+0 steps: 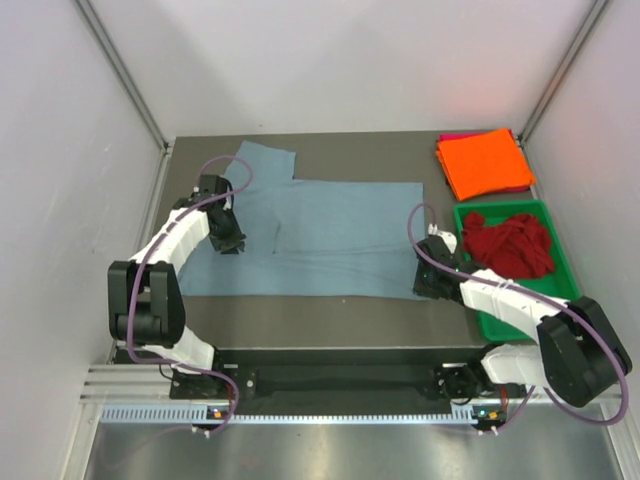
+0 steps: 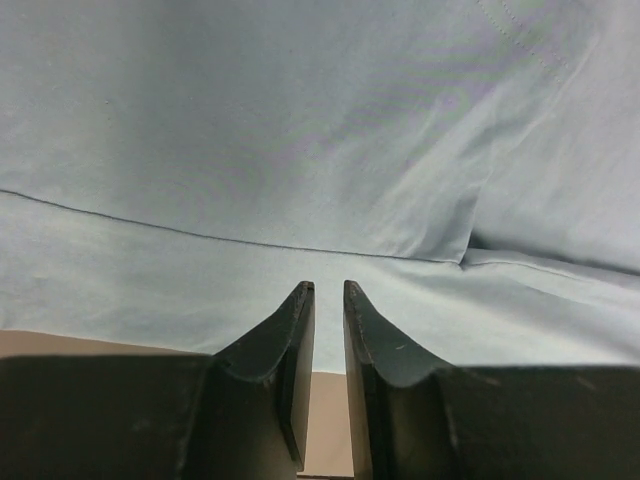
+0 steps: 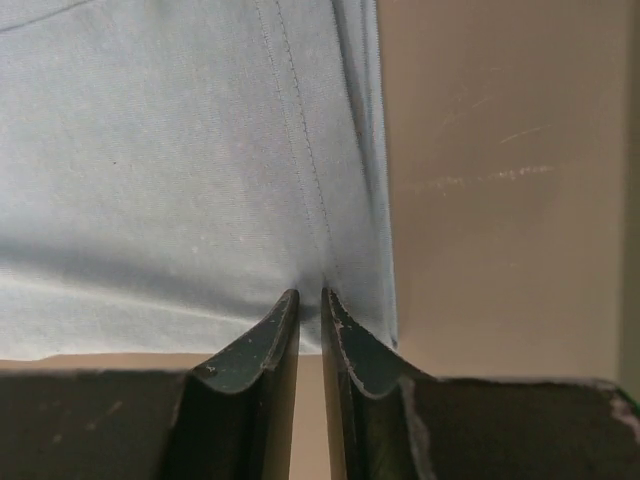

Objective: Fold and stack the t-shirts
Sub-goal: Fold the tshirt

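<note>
Top external view shows the blue-grey shirt spread across the middle of the counter. The left gripper is slightly open above the cloth near the shirt's left edge, and the right gripper is pinched almost shut on its near right corner. The shirt is not yet held by both grippers — next, I judge, both arms must take hold, lift together and carry the cloth over evenly without letting it slip.
</note>
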You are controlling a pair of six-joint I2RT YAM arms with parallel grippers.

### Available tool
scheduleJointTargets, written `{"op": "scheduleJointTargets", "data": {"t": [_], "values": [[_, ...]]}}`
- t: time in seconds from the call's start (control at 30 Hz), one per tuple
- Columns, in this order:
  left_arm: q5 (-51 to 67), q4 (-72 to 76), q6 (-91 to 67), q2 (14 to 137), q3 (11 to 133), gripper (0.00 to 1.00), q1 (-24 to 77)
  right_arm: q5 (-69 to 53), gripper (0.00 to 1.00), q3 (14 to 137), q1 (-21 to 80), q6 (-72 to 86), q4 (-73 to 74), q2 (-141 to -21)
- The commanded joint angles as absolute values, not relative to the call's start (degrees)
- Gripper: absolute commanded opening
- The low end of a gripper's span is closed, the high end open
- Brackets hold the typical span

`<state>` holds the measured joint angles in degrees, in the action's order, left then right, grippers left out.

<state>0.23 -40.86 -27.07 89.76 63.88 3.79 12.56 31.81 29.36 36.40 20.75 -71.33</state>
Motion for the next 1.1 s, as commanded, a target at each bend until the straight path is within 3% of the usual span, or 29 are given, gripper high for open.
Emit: {"op": "scheduleJointTargets", "data": {"t": [0.0,0.27,0.4,0.53,0.67,0.77,0.9,1.07], "values": [[1.2,-38.3,-24.5,88.2,63.5,0.24,3.9,17.1,0.16,29.6,28.9,39.5,23.4,-70.8],[-9.4,-44.7,-22.9,88.3,69.3,0.24,8.4,19.1,0.14,32.4,29.1,41.7,30.8,-66.5],[-6.0,-43.9,-23.6,87.0,74.4,0.27,12.9,18.8,0.15,38.1,29.1,39.9,34.6,-62.4],[2.6,-41.6,-24.2,89.7,84.4,0.28,15.0,14.8,0.22,43.6,29.2,36.3,35.9,-57.9],[-3.0,-38.7,-24.2,92.8,92.8,0.30,14.4,14.0,0.33,51.8,28.9,26.6,33.1,-57.7],[-6.1,-36.7,-25.4,94.7,96.3,0.34,10.6,14.5,0.38,59.2,27.8,22.9,30.8,-61.7],[3.8,-33.3,-28.0,100.7,98.8,0.33,-1.1,12.1,0.40,67.7,25.3,21.7,27.5,-70.5],[16.3,-23.4,-29.6,109.3,99.1,0.36,-8.6,6.1,0.44,76.6,23.1,17.8,22.7,-82.0]]}}
